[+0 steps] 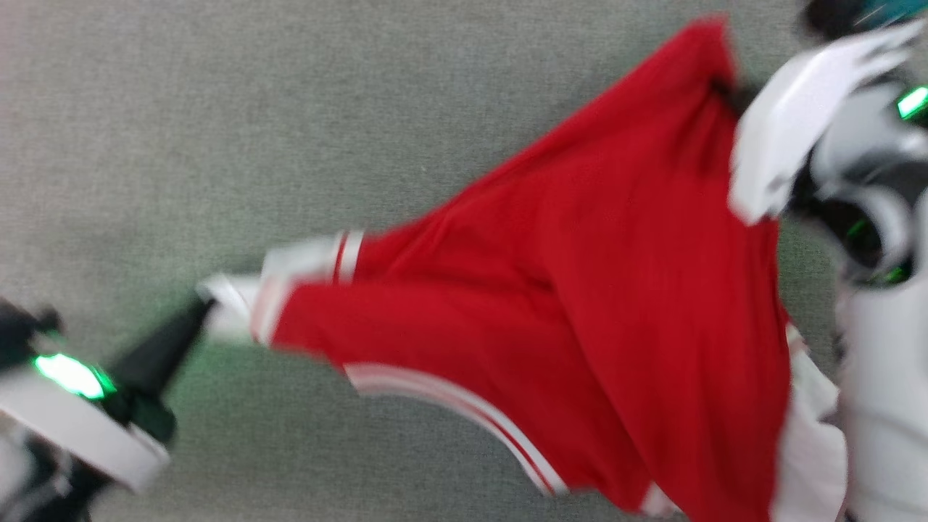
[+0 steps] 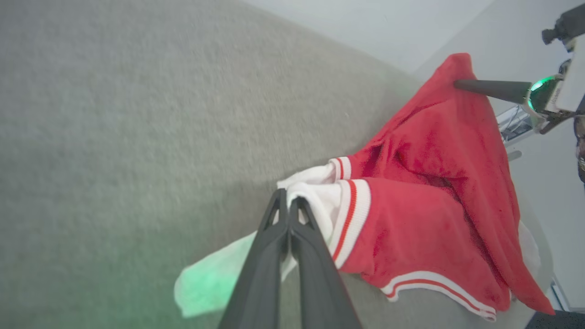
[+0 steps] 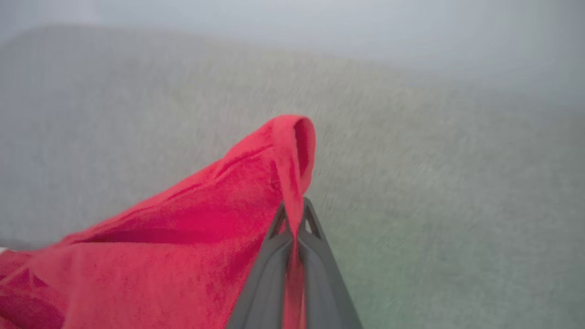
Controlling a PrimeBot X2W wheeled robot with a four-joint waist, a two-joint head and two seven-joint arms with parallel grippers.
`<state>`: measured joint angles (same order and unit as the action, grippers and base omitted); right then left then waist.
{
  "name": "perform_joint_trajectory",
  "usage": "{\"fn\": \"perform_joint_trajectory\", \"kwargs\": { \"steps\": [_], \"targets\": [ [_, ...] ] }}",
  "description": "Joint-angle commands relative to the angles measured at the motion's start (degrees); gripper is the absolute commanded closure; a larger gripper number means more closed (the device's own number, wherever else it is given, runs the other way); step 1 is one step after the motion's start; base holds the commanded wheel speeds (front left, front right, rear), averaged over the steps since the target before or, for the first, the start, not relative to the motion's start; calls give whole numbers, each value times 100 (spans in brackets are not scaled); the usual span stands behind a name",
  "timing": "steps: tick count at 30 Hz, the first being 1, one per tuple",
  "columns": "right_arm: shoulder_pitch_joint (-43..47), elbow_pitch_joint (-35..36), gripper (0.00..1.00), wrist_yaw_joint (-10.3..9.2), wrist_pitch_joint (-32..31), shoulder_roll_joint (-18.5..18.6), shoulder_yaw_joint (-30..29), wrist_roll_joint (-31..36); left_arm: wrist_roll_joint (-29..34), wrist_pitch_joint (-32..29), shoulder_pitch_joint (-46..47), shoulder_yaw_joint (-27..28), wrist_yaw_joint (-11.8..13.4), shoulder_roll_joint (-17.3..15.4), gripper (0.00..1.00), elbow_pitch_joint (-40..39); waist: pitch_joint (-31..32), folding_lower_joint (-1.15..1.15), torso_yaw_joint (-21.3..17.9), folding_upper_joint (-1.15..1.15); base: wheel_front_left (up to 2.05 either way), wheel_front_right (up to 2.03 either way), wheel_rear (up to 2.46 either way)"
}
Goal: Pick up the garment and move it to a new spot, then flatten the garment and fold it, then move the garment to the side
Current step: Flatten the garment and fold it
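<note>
The garment, red with white sleeves and striped trim, hangs stretched between my two grippers above the grey surface. At the lower left, my left gripper is shut on a white sleeve; the left wrist view shows its fingers pressed together on the sleeve cloth beside the striped cuff. My right gripper is shut on a red edge of the garment, which folds over its tips. In the left wrist view that gripper holds the garment's far corner up.
A grey fabric-covered surface spreads under the garment, with bare room to the left and top. My white right forearm and body crowd the right edge. A pale wall lies beyond the surface.
</note>
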<state>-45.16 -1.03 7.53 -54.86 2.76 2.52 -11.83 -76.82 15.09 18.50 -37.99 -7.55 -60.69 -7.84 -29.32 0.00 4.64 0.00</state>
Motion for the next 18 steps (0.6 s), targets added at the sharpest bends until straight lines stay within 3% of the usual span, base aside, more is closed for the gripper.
{"fn": "perform_joint_trajectory", "kwargs": {
  "steps": [1, 10, 18],
  "targets": [
    [-234, -68, 100, -9, 197, 20, -206, -150, -106, 3, 322, 126, 13, -47, 100, 37, -29, 0, -50, 0, 0, 0, 0],
    [-1999, -645, 100, -9, 1263, 13, -1259, -46, -840, -208, 2633, 381, 14, -398, 100, 247, -392, 0, -329, 0, 0, 0, 0],
    [-3614, -1283, 100, -17, 2316, 58, -2086, 437, -1574, -1125, 5170, 1195, 20, 48, 100, 1604, -710, 0, -566, 0, 0, 0, 0]
  ]
}}
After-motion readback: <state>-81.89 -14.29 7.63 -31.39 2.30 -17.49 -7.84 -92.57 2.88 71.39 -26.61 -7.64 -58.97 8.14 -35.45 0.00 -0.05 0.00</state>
